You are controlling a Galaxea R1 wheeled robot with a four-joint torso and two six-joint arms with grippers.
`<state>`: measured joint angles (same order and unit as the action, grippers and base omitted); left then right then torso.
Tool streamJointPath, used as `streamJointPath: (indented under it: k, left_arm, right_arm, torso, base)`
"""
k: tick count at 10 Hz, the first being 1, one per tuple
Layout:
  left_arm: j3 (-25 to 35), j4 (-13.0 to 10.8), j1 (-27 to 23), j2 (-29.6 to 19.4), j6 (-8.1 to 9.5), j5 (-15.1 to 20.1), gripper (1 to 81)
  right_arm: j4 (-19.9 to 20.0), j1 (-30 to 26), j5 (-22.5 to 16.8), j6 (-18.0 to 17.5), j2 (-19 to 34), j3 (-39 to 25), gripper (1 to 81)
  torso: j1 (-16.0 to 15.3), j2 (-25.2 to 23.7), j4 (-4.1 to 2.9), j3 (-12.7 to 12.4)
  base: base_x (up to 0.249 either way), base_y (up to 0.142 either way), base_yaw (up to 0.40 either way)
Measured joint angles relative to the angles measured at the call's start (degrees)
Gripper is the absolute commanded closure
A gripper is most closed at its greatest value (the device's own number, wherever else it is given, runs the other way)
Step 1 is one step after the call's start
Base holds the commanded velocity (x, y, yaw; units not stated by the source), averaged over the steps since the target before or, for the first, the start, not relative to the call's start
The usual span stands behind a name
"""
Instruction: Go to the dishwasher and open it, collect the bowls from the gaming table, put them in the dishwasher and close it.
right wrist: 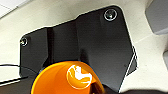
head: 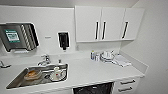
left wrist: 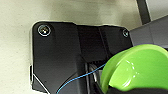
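Note:
The dishwasher (head: 93,89) sits under the white counter, and its dark inside with racks shows at the lower edge of the head view. In the left wrist view a lime-green bowl (left wrist: 140,67) is close to the camera, and my left gripper (left wrist: 125,89) is shut on its rim. An orange bowl (right wrist: 62,80) with a bright glint shows in the right wrist view, with my right gripper (right wrist: 72,92) shut on it. The gaming table is out of view.
A steel sink (head: 15,82) on the left holds dishes, with a tap (head: 45,60) behind it. White plates (head: 107,56) and a cloth (head: 122,60) lie at the counter's right. Drawers (head: 126,85) are to the right of the dishwasher. Wall cupboards (head: 107,23) hang above.

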<state>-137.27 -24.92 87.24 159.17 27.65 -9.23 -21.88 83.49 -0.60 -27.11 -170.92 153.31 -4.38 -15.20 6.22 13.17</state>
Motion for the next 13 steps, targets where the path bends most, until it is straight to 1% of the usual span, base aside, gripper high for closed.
streamJointPath:
  k: [2,4,5,7,8,11,12,13]
  left_arm:
    - [3.3,-1.7,0.1,-2.2,-0.41,-1.0,81.1]
    - [7.1,-3.1,0.1,-4.1,-0.43,-1.3,81.1]
    - [8.8,-3.6,0.1,-5.1,-0.45,-1.6,81.1]
    - [11.4,-4.0,0.0,-7.4,-0.45,-2.4,81.1]
    - [12.8,-4.0,-0.3,-8.8,-0.45,-2.6,81.1]
    - [17.0,-4.0,-1.5,-13.6,-0.39,-3.9,81.1]
    - [19.0,-4.0,-1.8,-15.7,-0.37,-4.0,81.1]
    - [21.9,-4.0,-2.5,-18.4,-0.34,-4.7,81.1]
  right_arm:
    - [0.0,-0.2,0.1,0.0,2.5,-4.6,81.1]
    - [0.0,-0.2,0.1,0.0,6.2,-11.6,81.1]
    - [0.1,-0.2,0.5,0.0,8.3,-15.1,81.1]
    - [0.2,-0.1,1.0,-0.2,12.4,-20.2,81.1]
    - [0.3,-0.1,1.3,-0.4,13.8,-21.0,81.1]
    - [0.4,-0.6,2.0,-0.4,13.1,-21.7,81.1]
    - [0.4,-0.9,2.0,-0.4,13.2,-21.7,81.1]
    - [0.5,-1.4,2.2,-0.4,13.4,-21.7,81.1]
  torso:
    - [0.0,0.0,0.00,0.0]
    - [0.0,0.0,0.00,0.4]
    - [0.0,0.0,0.00,1.5]
    - [0.0,0.0,0.00,5.1]
    - [0.0,0.0,0.00,6.9]
    - [0.0,0.0,0.00,12.5]
    - [0.0,0.0,0.00,13.6]
    - [0.0,0.1,0.00,14.0]
  base:
    - [0.000,0.000,0.000]
    - [0.000,0.000,0.000]
    - [0.000,0.000,0.000]
    - [0.000,0.000,0.000]
    - [0.000,0.000,0.000]
    - [0.000,0.000,0.000]
    - [0.000,0.000,0.000]
    - [0.000,0.000,0.000]
